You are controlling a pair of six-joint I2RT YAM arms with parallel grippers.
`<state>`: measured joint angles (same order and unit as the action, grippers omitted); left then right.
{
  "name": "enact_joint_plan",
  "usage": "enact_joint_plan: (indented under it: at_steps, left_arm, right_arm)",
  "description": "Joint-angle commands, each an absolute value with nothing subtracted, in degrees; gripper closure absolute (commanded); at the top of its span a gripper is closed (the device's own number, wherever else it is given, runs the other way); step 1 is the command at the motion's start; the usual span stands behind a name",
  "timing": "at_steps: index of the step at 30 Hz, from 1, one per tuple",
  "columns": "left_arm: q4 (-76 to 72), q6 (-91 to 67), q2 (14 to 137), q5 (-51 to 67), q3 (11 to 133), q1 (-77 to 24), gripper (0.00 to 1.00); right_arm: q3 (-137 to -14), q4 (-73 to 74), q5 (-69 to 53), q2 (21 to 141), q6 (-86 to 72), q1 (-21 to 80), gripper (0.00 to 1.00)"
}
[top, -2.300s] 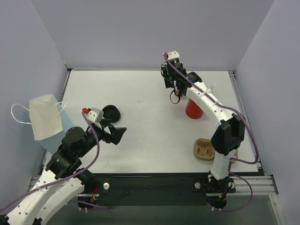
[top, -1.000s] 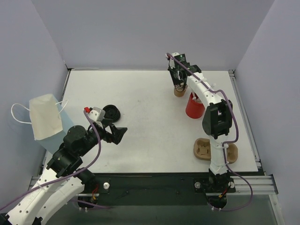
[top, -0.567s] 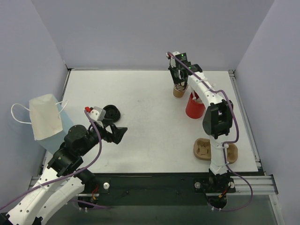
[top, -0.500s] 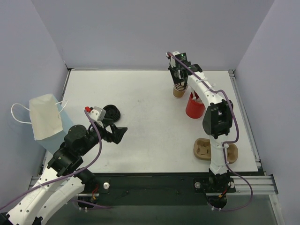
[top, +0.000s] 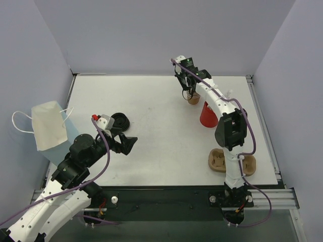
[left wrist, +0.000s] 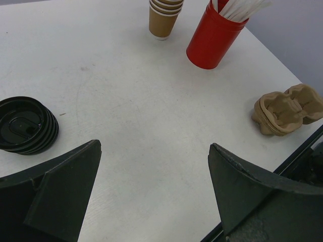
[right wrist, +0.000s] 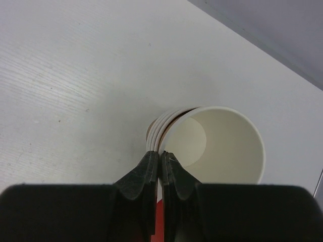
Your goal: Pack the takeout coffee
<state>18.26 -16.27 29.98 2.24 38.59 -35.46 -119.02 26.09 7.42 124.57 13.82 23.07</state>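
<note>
Your right gripper [right wrist: 161, 157], lower centre: pinched thin on the rim of the top paper cup [right wrist: 222, 146]. Your left gripper [left wrist: 154, 147], lower frame: spread wide, holding nothing.

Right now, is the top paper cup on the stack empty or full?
Empty: the right wrist view looks straight into the top cup and shows only its bare white bottom and walls.
</note>
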Motion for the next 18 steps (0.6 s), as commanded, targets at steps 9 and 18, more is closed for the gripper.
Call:
enact_joint_plan:
  at_steps: [9,18]
  left_arm:
    - [17.4,-15.7,30.3,3.0,40.2,-35.1,0.03]
    - [17.6,-15.5,28.1,-2.2,39.6,-35.1,0.03]
  right_arm:
    - [-122.3,27.5,12.9,117.3,16.1,23.5,1.0]
    - [-121.9,30.1,15.3,110.1,16.3,27.2,1.0]
